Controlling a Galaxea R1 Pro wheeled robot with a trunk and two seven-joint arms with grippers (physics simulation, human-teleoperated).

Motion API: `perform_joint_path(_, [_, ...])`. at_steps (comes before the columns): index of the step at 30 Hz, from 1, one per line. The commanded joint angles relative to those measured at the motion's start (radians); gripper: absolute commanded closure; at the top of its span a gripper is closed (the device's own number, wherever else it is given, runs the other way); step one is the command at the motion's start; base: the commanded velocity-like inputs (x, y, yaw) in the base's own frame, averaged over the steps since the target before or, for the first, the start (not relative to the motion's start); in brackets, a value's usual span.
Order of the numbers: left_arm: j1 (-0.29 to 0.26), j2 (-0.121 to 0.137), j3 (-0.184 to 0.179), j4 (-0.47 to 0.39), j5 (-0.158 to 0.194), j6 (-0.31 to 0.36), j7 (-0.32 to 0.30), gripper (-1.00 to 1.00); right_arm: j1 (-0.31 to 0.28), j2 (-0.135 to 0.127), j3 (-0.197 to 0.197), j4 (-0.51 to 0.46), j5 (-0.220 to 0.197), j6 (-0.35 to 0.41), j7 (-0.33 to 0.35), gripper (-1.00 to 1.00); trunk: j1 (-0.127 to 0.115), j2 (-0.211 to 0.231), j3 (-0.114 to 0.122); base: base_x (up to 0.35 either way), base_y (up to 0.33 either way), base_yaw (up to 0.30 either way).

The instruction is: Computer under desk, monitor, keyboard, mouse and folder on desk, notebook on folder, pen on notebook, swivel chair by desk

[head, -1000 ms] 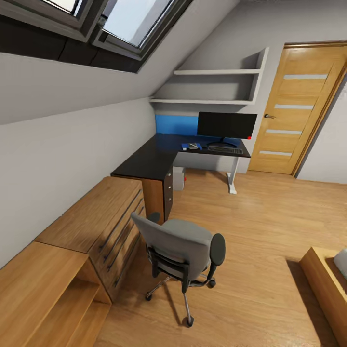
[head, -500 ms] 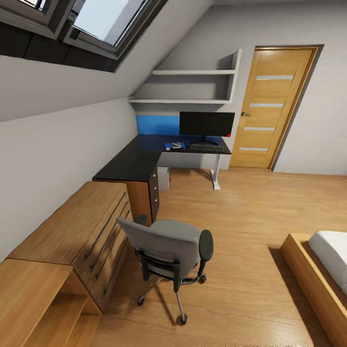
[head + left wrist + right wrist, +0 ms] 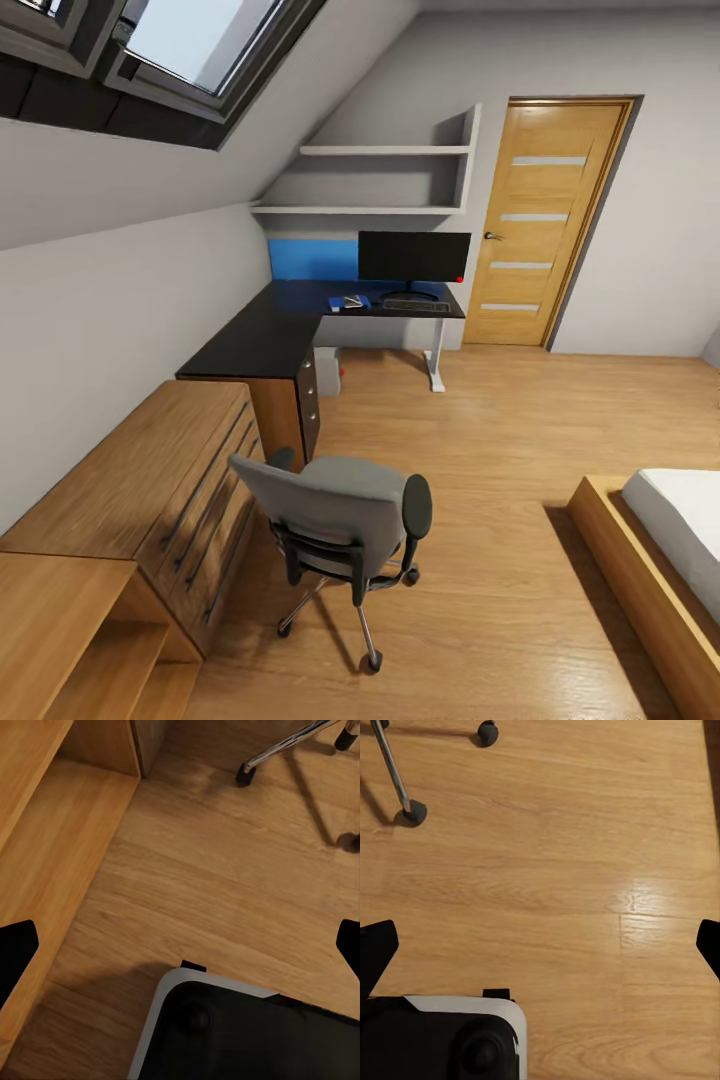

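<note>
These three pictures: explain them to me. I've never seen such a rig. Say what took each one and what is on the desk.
A simulated wheeled robot with two arms took them. The large picture comes from its head camera: a bedroom with a swivel chair in front and a black desk beyond. On the desk stand the monitor, the keyboard and a small blue item, too small to identify. The other two come from wrist cameras, looking down at the wooden floor past the left gripper and right gripper. Both are open, holding nothing.

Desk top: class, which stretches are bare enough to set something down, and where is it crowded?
The desk is bare along the wing above the drawer unit. It is crowded by the monitor, where the keyboard and folder lie.
</note>
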Motion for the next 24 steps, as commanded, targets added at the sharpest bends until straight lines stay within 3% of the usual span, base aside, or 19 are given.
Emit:
perform_joint_path(1, [0.0,0.0,0.0,-0.002,0.008,-0.001,-0.006,-1.0,-0.001,0.0,-0.008,0.002,0.011,-0.004,-0.004,-1.0,0.001,-0.002,-0.002,0.0,0.0,-0.005])
perform_joint_path(13, [0.0,0.0,0.0,-0.002,0.008,-0.001,-0.006,-1.0,-0.001,0.001,-0.008,0.002,0.011,-0.004,-0.004,-1.0,0.001,-0.002,-0.002,0.0,0.197,-0.001])
perform_joint_path(24, [0.0,0.0,0.0,-0.002,0.008,0.0,-0.006,-1.0,-0.001,0.003,-0.007,0.002,0.011,-0.004,-0.004,-1.0,0.001,-0.002,-0.002,0.0,0.034,0.0])
